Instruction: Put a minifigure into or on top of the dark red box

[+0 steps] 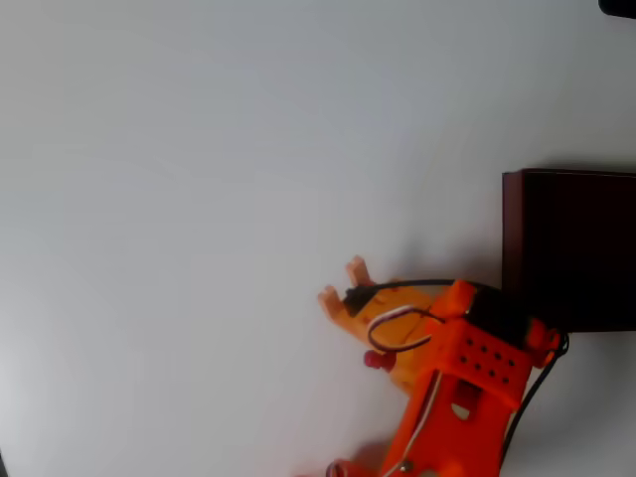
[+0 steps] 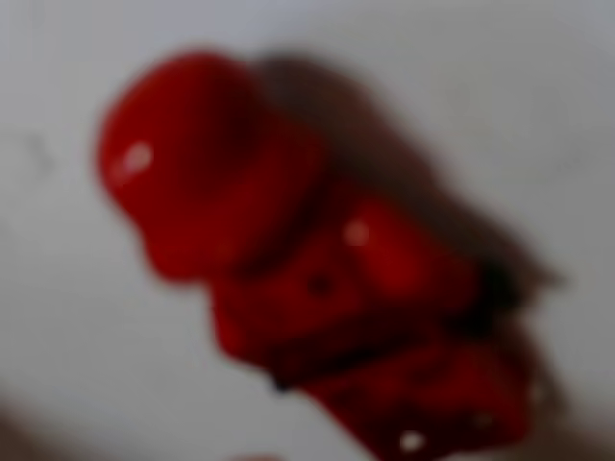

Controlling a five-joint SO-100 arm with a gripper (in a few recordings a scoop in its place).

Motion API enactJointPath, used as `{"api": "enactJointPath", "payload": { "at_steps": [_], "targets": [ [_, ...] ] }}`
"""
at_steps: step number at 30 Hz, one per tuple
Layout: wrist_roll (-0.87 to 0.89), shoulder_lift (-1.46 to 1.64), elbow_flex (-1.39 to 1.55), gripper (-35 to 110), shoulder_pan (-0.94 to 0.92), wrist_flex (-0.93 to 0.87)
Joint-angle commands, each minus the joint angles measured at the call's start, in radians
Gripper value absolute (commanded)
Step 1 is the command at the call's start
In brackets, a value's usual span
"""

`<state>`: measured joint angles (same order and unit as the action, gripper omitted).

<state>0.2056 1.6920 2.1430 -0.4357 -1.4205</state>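
The minifigure (image 2: 317, 279) fills the wrist view as a blurred bright red figure lying slantwise on the white table, rounded end toward the upper left. In the overhead view a tiny red piece that looks like the minifigure (image 1: 379, 360) shows at the left flank of the orange arm, just left of the fingers. My gripper (image 1: 341, 284) points up and left, its two orange fingertips (image 1: 356, 268) apart with the minifigure between them. The dark red box (image 1: 571, 248) sits at the right edge, just right of the arm, partly cut off by the frame.
The white table (image 1: 199, 199) stretches bare to the left and above the arm. A black object (image 1: 618, 7) pokes in at the top right corner. The arm's orange body (image 1: 467, 378) runs down to the bottom edge, close to the box's lower left corner.
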Motion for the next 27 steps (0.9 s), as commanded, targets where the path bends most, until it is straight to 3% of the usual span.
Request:
{"api": "enactJointPath", "payload": {
  "at_steps": [1, 11, 27],
  "targets": [
    [0.069, 0.028, 0.003, 25, 0.032, -0.021],
    [0.276, 0.212, 0.129, 24, 0.146, -0.014],
    [0.354, 0.224, 0.156, 24, 0.29, 0.025]
  ]
}}
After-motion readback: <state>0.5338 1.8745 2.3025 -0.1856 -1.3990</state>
